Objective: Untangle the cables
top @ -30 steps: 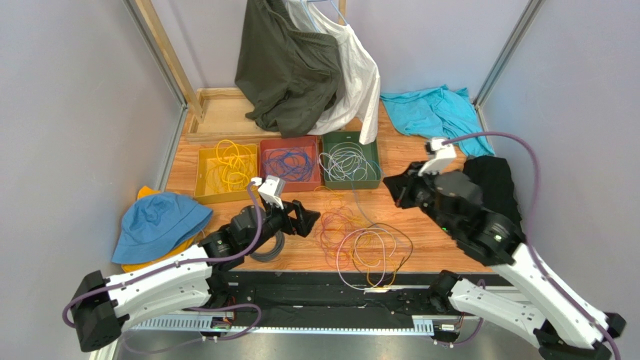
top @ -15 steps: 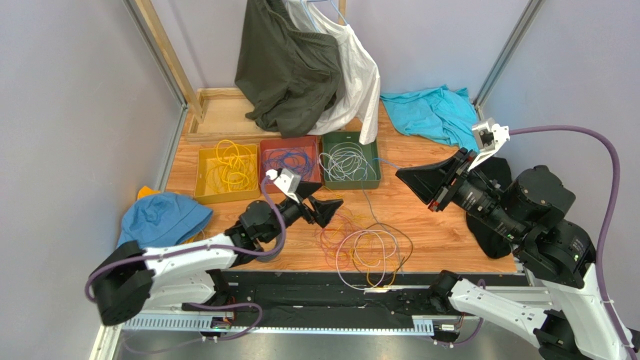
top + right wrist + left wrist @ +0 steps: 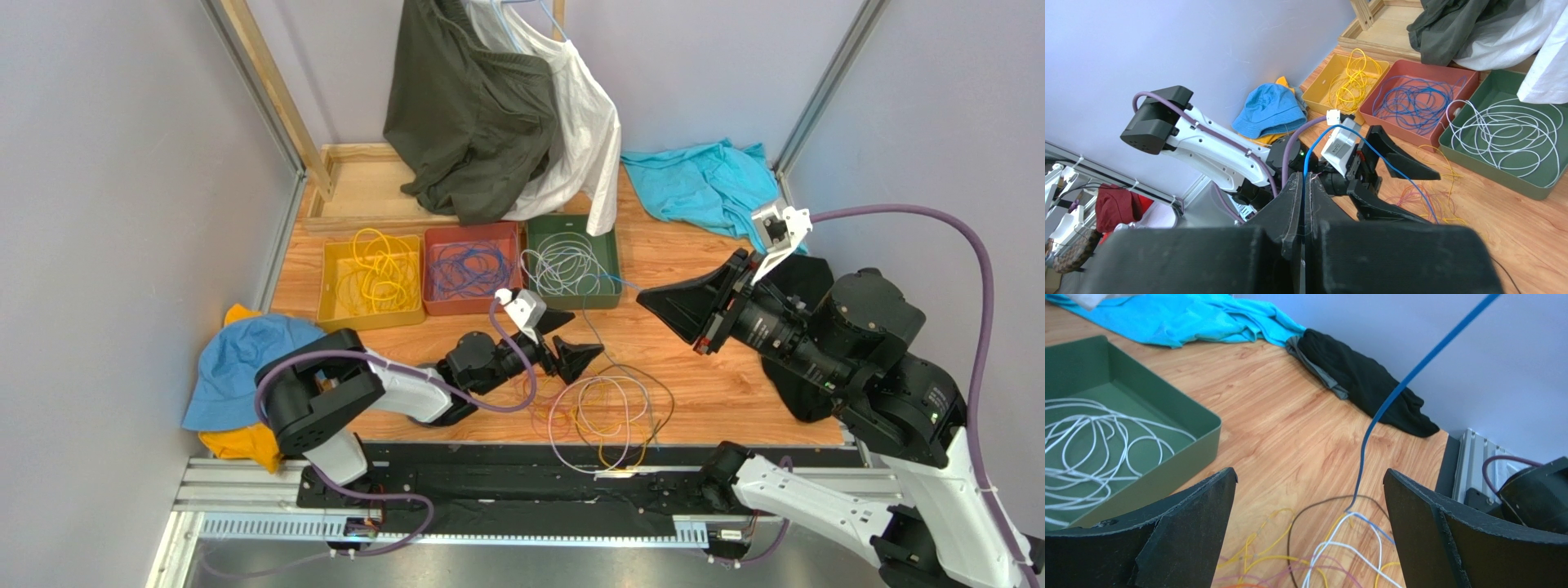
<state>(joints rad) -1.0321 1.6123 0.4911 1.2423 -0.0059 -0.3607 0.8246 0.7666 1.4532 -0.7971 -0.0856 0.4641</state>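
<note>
The right hand is raised above the tabletop. Its two fingers are pinched together on one blue cable, which arcs off the fingertips and slopes down to the loose tangle of cables at the near middle of the wood. The left hand sits low over the far-left edge of that tangle, its two fingers spread wide and gripping nothing. In its wrist view the blue cable rises between the fingers without touching either.

The tangle mixes white, yellow, purple, orange and dark strands in overlapping loops, and the strands cannot be counted.

Behind it three trays stand side by side:
- a yellow tray with yellow cables
- a red tray with blue cables
- a green tray with white cables

One blue bucket hat lies at the left, over something yellow. One turquoise cloth and one black cloth lie at the right. Two garments hang at the back: a dark green garment and a white garment.
</note>
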